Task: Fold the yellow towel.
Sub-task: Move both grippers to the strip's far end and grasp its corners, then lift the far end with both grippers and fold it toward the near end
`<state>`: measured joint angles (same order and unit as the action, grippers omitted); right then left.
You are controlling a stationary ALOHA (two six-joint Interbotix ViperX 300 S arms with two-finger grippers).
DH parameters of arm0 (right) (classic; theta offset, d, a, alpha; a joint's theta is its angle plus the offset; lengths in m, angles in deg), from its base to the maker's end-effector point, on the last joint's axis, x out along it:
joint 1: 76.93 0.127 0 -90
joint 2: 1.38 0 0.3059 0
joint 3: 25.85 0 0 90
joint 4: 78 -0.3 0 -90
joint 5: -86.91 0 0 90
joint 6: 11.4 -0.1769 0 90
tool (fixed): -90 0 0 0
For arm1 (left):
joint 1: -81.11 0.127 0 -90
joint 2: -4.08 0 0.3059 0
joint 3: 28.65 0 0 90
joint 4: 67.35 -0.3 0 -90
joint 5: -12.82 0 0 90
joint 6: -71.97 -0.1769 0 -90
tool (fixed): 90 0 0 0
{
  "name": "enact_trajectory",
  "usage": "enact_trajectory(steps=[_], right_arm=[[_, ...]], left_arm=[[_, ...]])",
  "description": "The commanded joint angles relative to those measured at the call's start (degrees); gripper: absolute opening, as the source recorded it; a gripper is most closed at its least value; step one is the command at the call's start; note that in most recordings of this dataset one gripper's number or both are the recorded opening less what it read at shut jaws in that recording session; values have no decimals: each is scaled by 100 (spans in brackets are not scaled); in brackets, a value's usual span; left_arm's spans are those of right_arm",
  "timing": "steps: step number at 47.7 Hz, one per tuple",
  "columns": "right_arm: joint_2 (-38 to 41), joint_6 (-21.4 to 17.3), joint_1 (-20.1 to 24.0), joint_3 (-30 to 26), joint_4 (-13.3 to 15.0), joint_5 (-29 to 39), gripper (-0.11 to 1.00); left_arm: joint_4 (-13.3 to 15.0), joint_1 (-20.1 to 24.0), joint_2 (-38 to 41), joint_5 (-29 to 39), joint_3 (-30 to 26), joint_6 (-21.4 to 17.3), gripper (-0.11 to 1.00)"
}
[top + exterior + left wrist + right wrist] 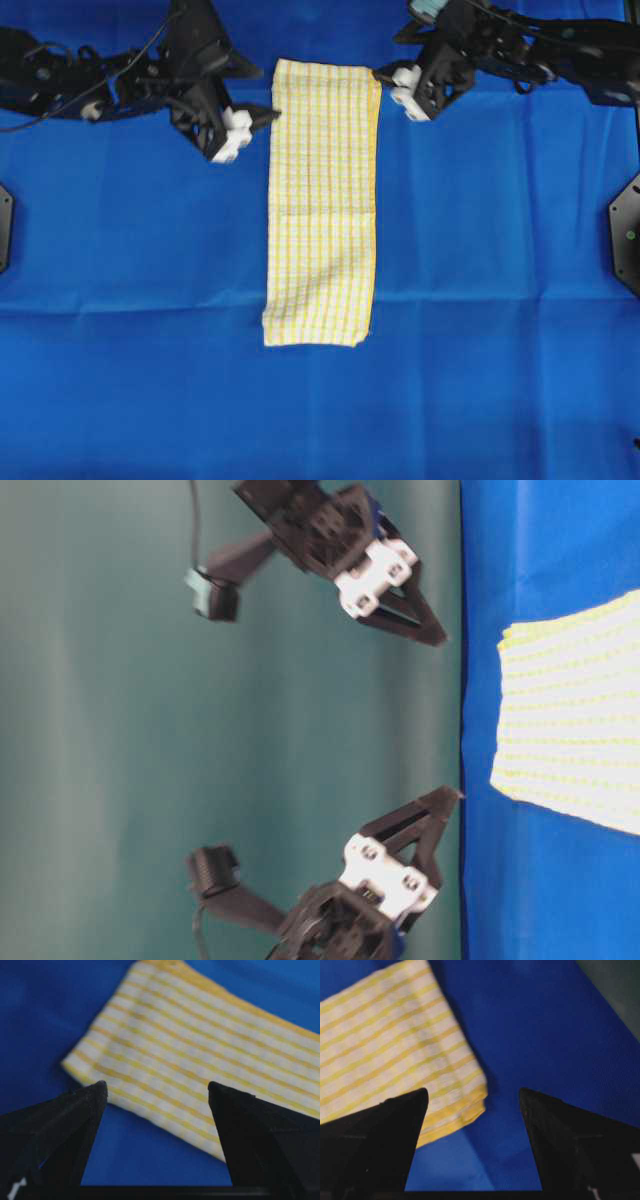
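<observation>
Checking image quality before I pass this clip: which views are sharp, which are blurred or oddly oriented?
Overhead: evenly lit, yellow towel crisp, left gripper slightly smeared. Table-level: picture turned sideways, soft throughout, towel checks blurred, both open grippers dark against a grey-green backdrop. Left wrist: towel out of focus, black fingers in silhouette. Right wrist: towel corner sharper, casting a soft shadow on the blue sheet.

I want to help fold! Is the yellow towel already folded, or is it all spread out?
Already folded partway, it seems: the yellow towel lies as a long narrow strip, with doubled layers at its corner. Nobody holds it.
</observation>
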<state>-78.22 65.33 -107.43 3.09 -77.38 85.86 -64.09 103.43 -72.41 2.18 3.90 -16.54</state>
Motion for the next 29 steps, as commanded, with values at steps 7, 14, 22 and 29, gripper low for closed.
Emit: enact_trajectory(steps=[7,14,22,29], right_arm=[[589,-9,-62,-369,-229,-316,75],[905,-9,-79,-466,-369,-369,75],[1107,-9,-97,-466,-510,-457,75],[1195,-9,-97,-439,-659,-457,74]], left_arm=[[-18,475,650,-378,-378,-35,76],[-18,624,1063,-615,-527,-26,76],[0,650,1433,-791,-712,-26,76],[18,668,1644,-800,-853,-18,73]])
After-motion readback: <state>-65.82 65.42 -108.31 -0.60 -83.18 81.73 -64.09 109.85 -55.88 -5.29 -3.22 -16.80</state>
